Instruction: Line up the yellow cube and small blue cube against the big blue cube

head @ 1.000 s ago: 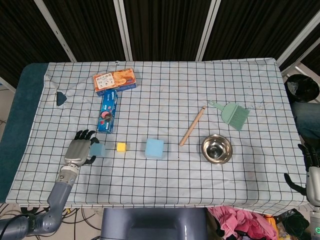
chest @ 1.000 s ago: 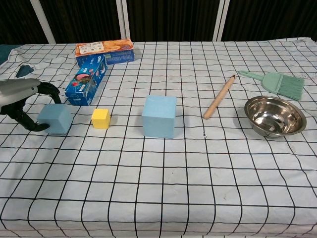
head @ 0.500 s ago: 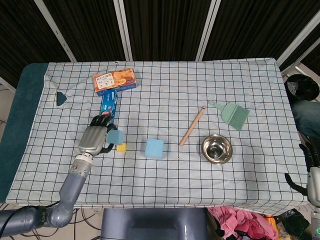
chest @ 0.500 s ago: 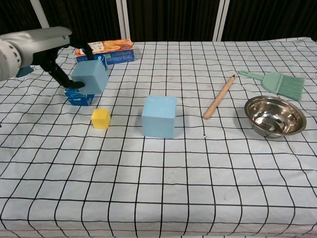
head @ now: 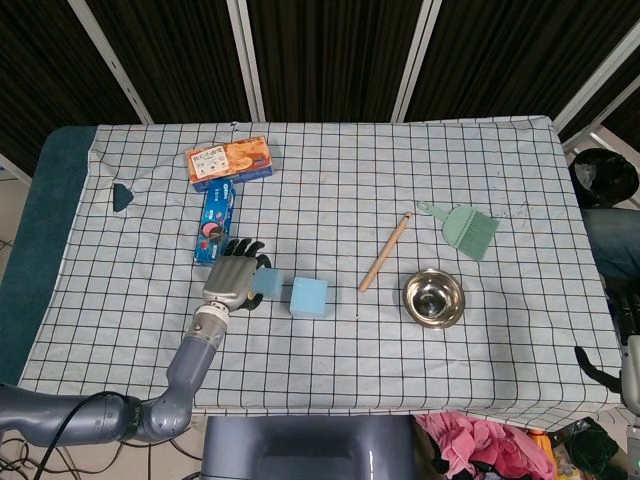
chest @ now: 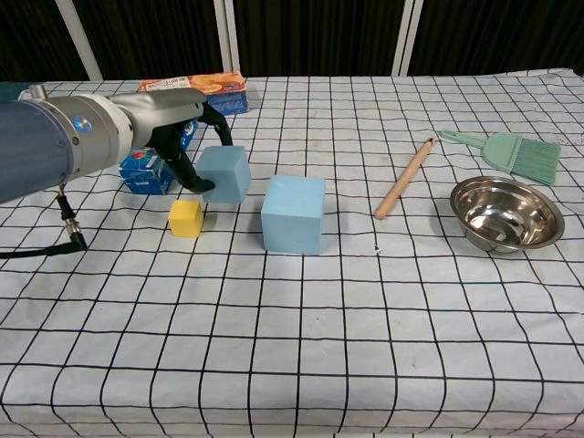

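Our left hand (chest: 187, 146) holds the small blue cube (chest: 225, 173), fingers wrapped over its left and rear faces, and in the chest view the cube appears lifted slightly off the cloth, just beside the big blue cube (chest: 294, 213) on its left and a little toward the far edge, with a narrow gap between them. The yellow cube (chest: 185, 218) sits on the tabletop just nearer the front edge than our hand, left of the big blue cube and apart from it; in the head view our hand hides it. We judge we are in the placing step for the small blue cube: it is carried to the big one but not yet set down against it. The next move, as we read it, calls for lowering the cube so one face meets the big cube's left side squarely, then opening the fingers without dragging it askew; the yellow cube is yet to be brought into the row. Further out, a blue biscuit packet (head: 214, 225) lies behind our hand, an orange box (head: 229, 162) toward the far left corner, and a wooden stick (head: 385, 252), a green brush (head: 462, 228) and a steel bowl (head: 434, 298) occupy the right half. Our right hand (head: 628, 350) shows only partly at the right edge of the head view, off the tabletop; we cannot tell how its fingers stand
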Action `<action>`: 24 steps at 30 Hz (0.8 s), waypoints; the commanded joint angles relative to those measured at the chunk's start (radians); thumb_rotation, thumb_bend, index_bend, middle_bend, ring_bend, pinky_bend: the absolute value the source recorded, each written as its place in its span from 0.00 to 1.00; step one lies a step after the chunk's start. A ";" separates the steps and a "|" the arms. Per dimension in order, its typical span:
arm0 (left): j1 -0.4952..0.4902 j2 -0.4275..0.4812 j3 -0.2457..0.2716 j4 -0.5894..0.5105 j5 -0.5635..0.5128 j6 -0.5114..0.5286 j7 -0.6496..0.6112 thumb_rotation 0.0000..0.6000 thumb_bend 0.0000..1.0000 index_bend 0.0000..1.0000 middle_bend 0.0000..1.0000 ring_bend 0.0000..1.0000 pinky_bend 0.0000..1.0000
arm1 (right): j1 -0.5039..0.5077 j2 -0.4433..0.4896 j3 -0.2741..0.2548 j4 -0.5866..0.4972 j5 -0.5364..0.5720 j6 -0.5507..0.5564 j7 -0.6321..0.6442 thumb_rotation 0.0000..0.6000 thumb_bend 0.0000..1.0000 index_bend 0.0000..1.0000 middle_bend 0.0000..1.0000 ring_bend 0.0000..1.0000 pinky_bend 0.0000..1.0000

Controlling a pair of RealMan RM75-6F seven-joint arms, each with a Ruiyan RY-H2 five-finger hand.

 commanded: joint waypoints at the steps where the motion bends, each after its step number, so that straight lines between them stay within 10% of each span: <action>1: -0.011 -0.015 0.014 0.039 -0.008 -0.030 -0.025 1.00 0.38 0.44 0.12 0.00 0.00 | 0.001 -0.003 0.000 0.001 0.002 -0.002 -0.005 1.00 0.20 0.10 0.07 0.21 0.12; 24: -0.068 -0.113 0.060 0.166 -0.009 -0.044 -0.056 1.00 0.38 0.43 0.12 0.00 0.00 | -0.001 -0.001 0.004 0.002 0.003 0.000 0.004 1.00 0.20 0.10 0.07 0.21 0.12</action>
